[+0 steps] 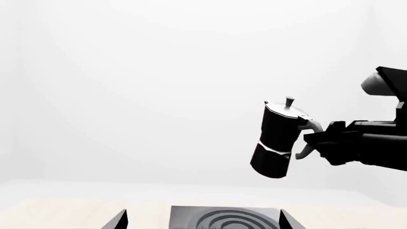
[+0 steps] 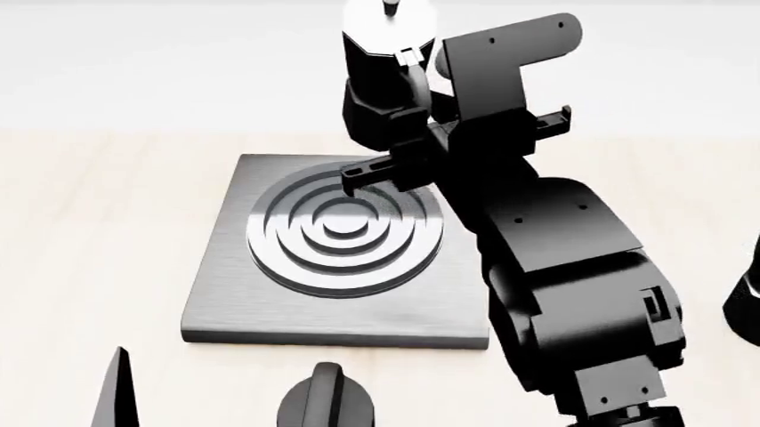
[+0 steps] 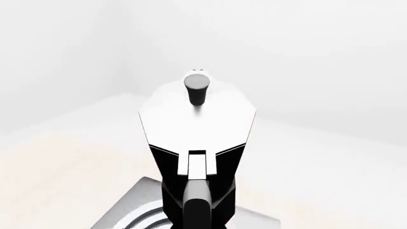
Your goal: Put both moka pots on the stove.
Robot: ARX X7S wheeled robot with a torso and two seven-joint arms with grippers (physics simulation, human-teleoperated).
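The moka pot point(image 1: 279, 142) hangs tilted in the air above the stove point(image 2: 238, 294), its handle pinched by the right gripper point(image 1: 318, 140) fingers. Released so, it could topple off the burner point(image 2: 344, 233). Left fingers: cannot tell.

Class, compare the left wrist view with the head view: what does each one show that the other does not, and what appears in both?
Only the left wrist view shows the moka pot whole and side-on: tilted, clear of the stove, its handle gripped by the right gripper. Only the head view shows the whole stove slab with all its burner rings, the round black knob near its front edge, and the length of the right arm. Both show the pot, the stove and the right gripper.
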